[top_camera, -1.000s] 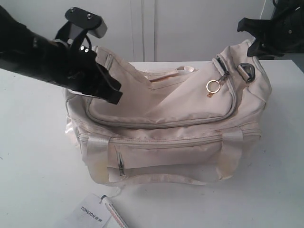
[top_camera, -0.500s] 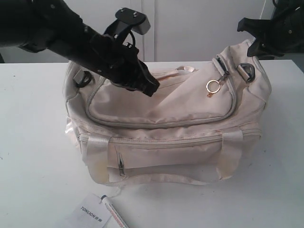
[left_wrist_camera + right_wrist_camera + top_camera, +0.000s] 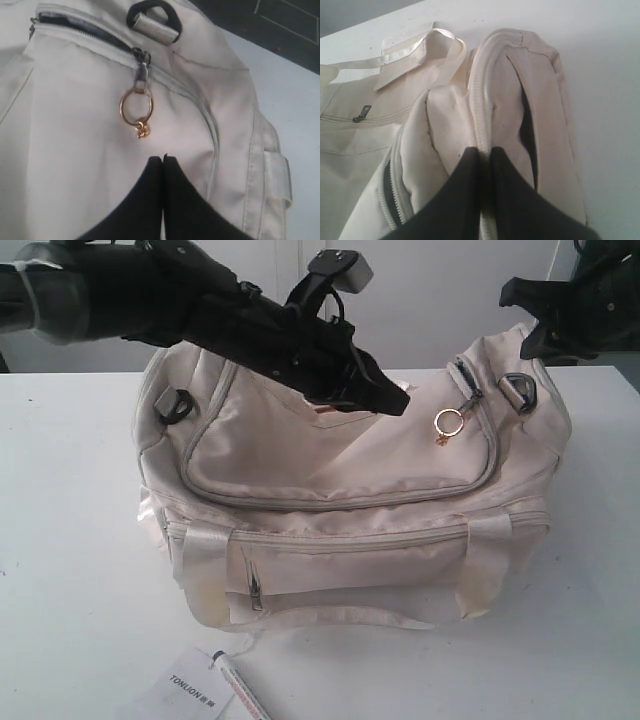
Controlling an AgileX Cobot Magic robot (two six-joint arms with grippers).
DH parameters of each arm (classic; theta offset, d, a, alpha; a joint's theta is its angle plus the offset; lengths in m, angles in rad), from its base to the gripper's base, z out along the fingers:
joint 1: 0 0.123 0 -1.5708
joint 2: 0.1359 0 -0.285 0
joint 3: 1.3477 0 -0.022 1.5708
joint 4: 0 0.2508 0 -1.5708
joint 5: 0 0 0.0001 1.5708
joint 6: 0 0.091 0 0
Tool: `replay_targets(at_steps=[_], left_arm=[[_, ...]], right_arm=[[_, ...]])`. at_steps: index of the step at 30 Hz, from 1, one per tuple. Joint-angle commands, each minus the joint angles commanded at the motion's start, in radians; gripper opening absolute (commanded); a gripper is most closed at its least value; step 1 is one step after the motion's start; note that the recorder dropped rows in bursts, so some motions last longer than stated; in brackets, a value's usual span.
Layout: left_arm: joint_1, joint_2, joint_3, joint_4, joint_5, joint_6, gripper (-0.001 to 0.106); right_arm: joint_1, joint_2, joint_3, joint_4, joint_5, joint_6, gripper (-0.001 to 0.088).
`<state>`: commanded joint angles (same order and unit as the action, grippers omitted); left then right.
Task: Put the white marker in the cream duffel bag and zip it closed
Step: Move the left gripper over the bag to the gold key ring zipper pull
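Now our left hand (image 3: 393, 400), closed and empty, has swung from the bag's (image 3: 340, 470) left end across to just short of the gold zip ring (image 3: 448, 422). Our right hand (image 3: 482, 154) still pinches the bag's right end. The marker (image 3: 242, 695) lies unmoved on the near worktop (image 3: 70, 540).

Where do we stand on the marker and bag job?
Done: the right gripper pinches the end of the bag. In hand: the shut left gripper is near the ring pull. Left: the marker lies on the table by the tag; open the bag, put it in, zip shut.
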<state>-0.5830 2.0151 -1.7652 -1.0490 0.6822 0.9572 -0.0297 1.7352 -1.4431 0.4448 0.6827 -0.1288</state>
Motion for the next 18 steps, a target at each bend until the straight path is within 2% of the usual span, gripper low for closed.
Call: replay_targets(at_steps=[7, 13, 15, 18], left_arm=[[0.0, 0.113, -0.119, -0.042, 0.026, -0.077, 0.0], [0.0, 0.165, -0.17, -0.119, 0.026, -0.097, 0.001], [0.0, 0.174, -0.174, -0.125, 0.026, -0.101, 0.009], [0.0, 0.185, -0.178, -0.133, 0.026, -0.108, 0.028]], right_arm=[[0.0, 0.0, 0.0, 0.0, 0.0, 0.0, 0.0], [0.0, 0.0, 0.0, 0.0, 0.0, 0.0, 0.0], [0.0, 0.0, 0.0, 0.0, 0.0, 0.0, 0.0], [0.0, 0.0, 0.0, 0.0, 0.0, 0.0, 0.0]])
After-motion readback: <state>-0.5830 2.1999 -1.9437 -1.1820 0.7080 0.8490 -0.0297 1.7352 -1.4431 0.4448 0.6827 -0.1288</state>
